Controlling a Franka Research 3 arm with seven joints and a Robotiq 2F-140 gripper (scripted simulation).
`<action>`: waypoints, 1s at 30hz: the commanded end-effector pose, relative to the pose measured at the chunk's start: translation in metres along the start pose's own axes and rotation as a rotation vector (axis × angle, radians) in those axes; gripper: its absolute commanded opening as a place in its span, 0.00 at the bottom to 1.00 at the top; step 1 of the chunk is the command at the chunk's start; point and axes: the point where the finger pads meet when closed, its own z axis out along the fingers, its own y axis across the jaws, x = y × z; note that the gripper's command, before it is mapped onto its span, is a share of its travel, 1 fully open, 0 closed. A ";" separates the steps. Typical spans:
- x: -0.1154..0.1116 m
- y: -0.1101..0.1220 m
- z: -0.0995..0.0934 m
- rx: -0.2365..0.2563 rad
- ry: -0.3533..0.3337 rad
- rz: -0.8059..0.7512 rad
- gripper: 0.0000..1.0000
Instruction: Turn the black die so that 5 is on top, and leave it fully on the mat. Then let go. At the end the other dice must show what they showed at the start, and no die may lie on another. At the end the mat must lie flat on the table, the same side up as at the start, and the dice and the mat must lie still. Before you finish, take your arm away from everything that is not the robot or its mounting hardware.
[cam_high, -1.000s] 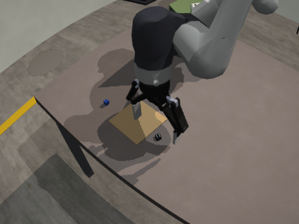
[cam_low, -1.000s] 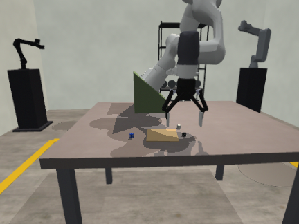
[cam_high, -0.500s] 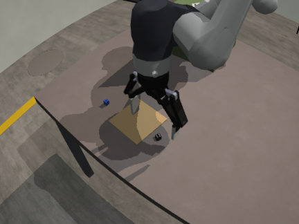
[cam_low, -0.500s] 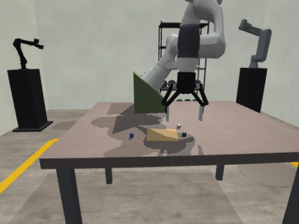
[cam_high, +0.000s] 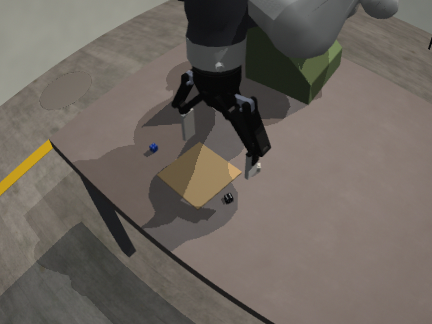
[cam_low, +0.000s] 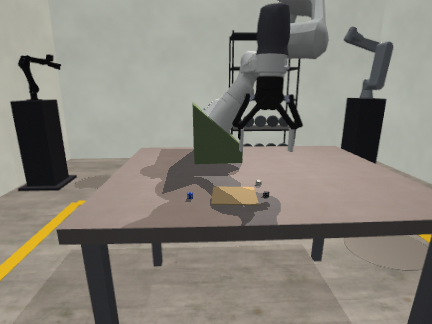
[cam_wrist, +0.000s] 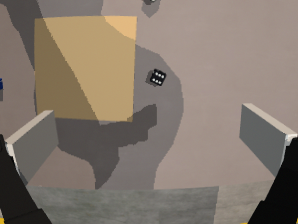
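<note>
The black die (cam_high: 228, 198) (cam_low: 266, 194) (cam_wrist: 157, 78) lies on the table, just off one edge of the tan mat (cam_high: 200, 175) (cam_low: 234, 195) (cam_wrist: 83, 70). Its top face shows several white pips; I cannot read the number. The mat lies flat. My gripper (cam_high: 220, 150) (cam_low: 266, 145) (cam_wrist: 148, 124) is open and empty. It hangs high above the table, over the mat's edge near the black die. A white die (cam_low: 258, 183) lies on the table beyond the black die. A blue die (cam_high: 153, 148) (cam_low: 190, 196) lies on the table on the mat's other side.
A large green wedge block (cam_high: 300, 70) (cam_low: 212, 142) stands at the back of the table by the arm's base. The table's front edge (cam_high: 150, 235) runs close to the mat. Black pedestals with other arms stand off the table.
</note>
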 end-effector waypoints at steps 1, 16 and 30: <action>0.008 0.007 0.001 -0.019 0.027 0.003 1.00; 0.010 0.009 0.007 -0.015 0.030 0.255 1.00; 0.011 0.011 0.011 -0.012 0.030 0.439 1.00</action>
